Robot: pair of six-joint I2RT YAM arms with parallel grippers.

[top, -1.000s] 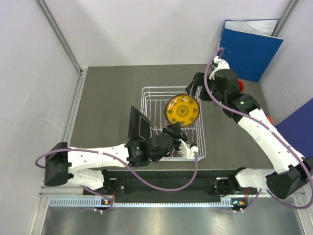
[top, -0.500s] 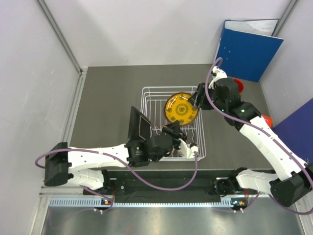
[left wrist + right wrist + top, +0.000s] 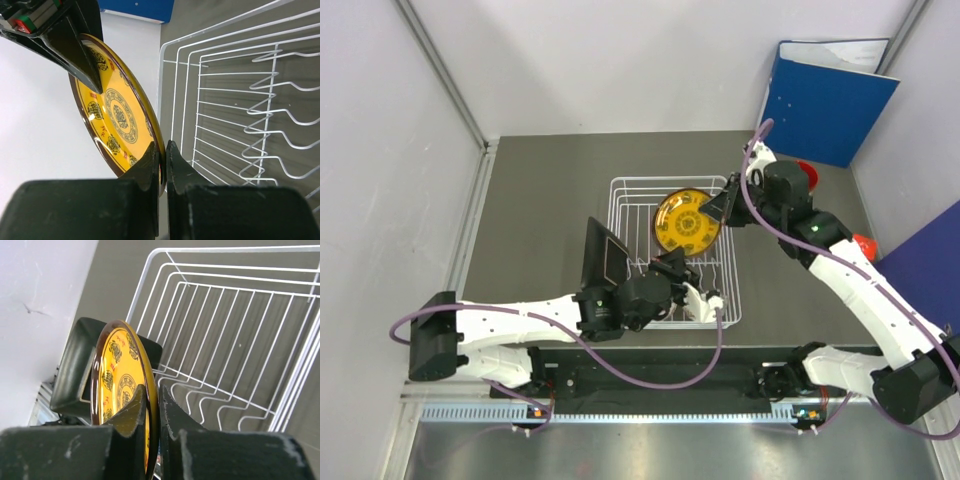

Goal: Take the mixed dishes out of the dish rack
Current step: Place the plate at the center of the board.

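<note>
From above, the small round yellow plate (image 3: 688, 222) is held in the air over the far half of the white dish rack (image 3: 720, 300), its patterned face turned up toward the camera. The right tool (image 3: 713, 212) is closed on the plate's right rim. The left tool (image 3: 673, 261) reaches up from the near side and is closed on the plate's near rim, so the plate sits between the two tools. The black square plate (image 3: 603, 255) leans against the rack's left side, just beside the left arm. The rack rests on the grey desk (image 3: 540, 200), and a blue binder (image 3: 825, 95) stands at the far right corner.

In the left wrist view, the left tool (image 3: 164, 149) has its two fingers pressed together on the plate's (image 3: 117, 115) dark rim, one finger on each face. The right tool (image 3: 92, 82) grips the opposite edge at upper left. The rack's wires and curved prongs (image 3: 270, 130) lie to the right.

In the right wrist view, the right tool (image 3: 152, 395) pinches the rim of the plate (image 3: 117, 377) between its fingers, with the rack (image 3: 225, 340) beyond.
</note>
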